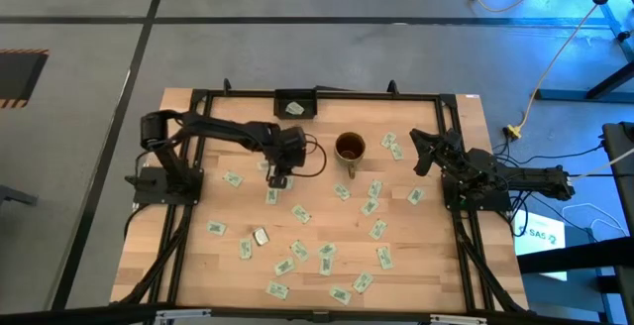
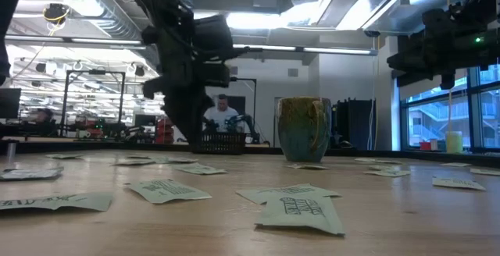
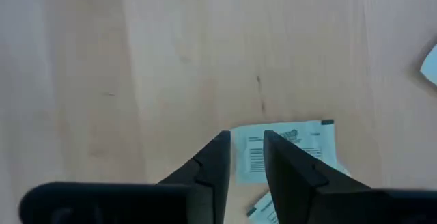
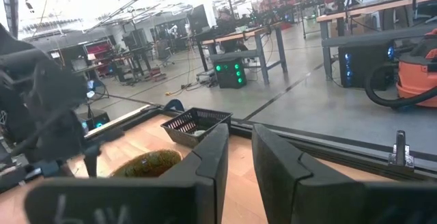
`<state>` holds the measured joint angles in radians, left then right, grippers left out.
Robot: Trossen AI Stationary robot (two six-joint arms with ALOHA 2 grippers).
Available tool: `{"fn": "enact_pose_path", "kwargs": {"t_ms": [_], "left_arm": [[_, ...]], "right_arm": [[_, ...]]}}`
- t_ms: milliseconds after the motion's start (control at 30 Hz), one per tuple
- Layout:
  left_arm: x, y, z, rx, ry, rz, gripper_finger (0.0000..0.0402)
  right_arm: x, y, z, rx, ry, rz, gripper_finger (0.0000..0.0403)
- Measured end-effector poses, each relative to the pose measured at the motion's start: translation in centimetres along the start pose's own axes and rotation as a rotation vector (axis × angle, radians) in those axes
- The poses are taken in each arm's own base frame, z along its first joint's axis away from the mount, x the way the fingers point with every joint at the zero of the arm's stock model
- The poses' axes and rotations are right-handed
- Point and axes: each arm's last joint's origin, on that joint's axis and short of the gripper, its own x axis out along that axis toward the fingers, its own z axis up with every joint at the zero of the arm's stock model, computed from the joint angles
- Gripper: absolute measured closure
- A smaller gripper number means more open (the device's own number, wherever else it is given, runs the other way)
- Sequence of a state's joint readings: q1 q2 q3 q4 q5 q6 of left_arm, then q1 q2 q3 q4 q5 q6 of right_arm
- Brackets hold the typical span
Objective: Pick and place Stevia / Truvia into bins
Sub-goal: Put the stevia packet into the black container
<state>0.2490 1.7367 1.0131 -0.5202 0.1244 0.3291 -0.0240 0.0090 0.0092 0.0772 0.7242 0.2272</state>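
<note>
Lying under the left gripper (image 3: 246,157), a sachet (image 3: 287,149) spans its jaws.

An orange shop vacuum (image 4: 416,63) beside workbenches (image 4: 256,36).

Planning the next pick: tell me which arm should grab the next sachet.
Left. Its tool hangs low over a sachet beside the mug, fingers slightly apart astride its edge. The right tool is raised, holding nothing.
</note>
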Motion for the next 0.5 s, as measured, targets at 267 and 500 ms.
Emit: {"fn": "enact_pose_path", "kwargs": {"t_ms": [267, 500], "left_arm": [[2.0, -0.2, -0.2, 0.0, 0.068, -0.001, 0.0335], [3.1, -0.7, -0.3, 0.019, 0.123, 0.0, 0.0332]], "right_arm": [[0.0, 0.0, 0.0, 0.005, 0.0, 0.0, 0.0331], [0.0, 0.0, 0.0, 0.004, 0.0, 0.0, 0.0331]]}}
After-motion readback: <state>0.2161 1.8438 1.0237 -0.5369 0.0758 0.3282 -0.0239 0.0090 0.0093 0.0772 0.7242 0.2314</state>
